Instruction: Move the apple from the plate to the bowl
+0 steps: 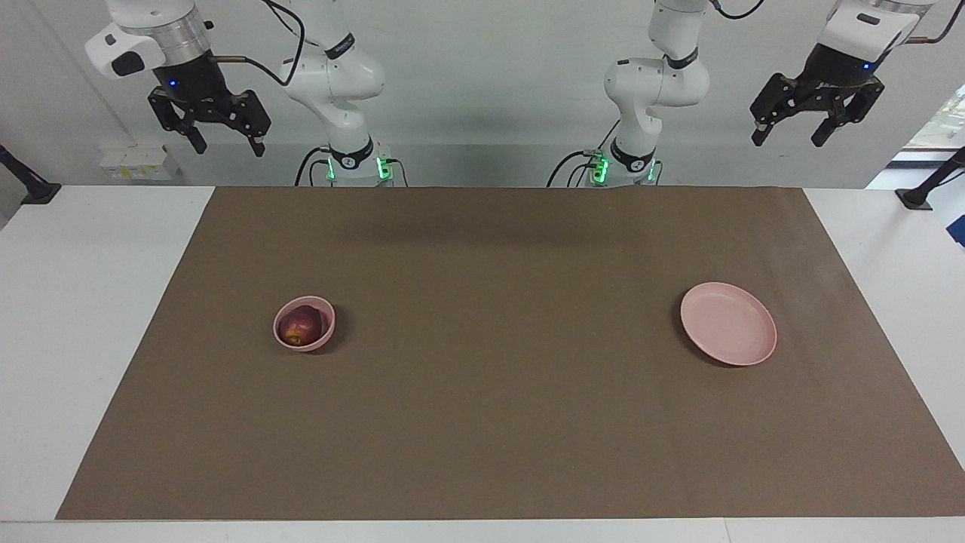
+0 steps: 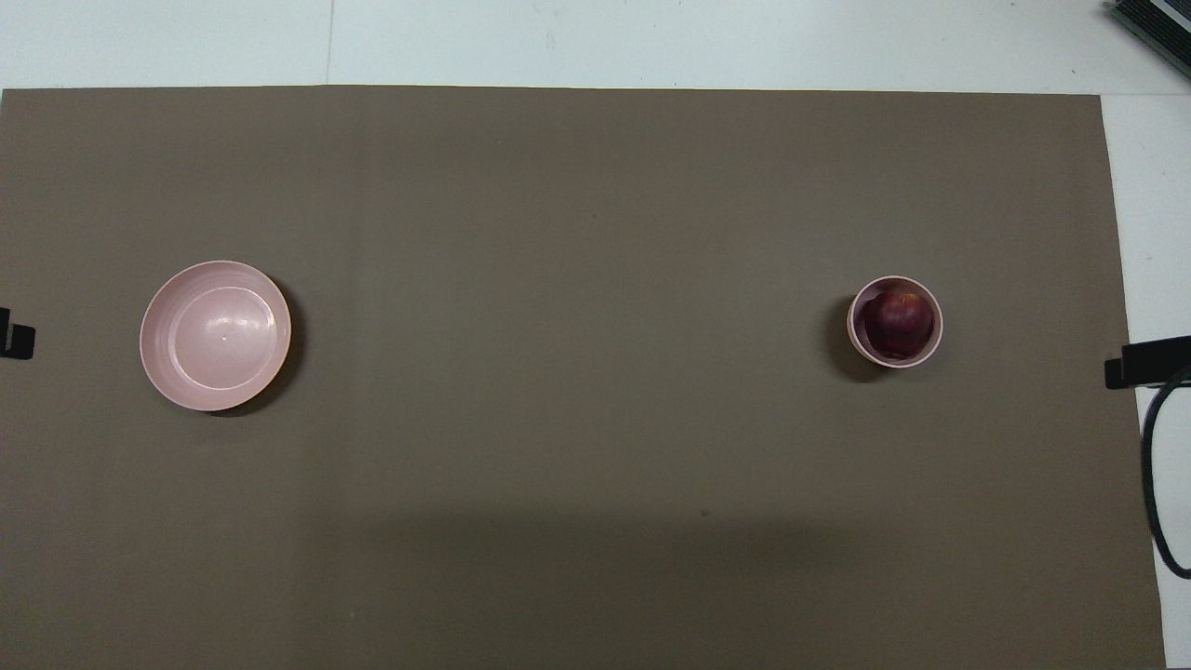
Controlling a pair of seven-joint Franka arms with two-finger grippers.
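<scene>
Small dark red apple [image 1: 300,326] resting inside the small deep pale pink bowl [image 1: 325,337], toward the right arm's end of the brown-covered bench [image 1: 482,422]. Wide shallow pale pink plate [image 1: 728,323] bare, well apart. Left gripper [image 1: 788,138] and right gripper [image 1: 228,145] raised, spread wide, grasping nothing.
</scene>
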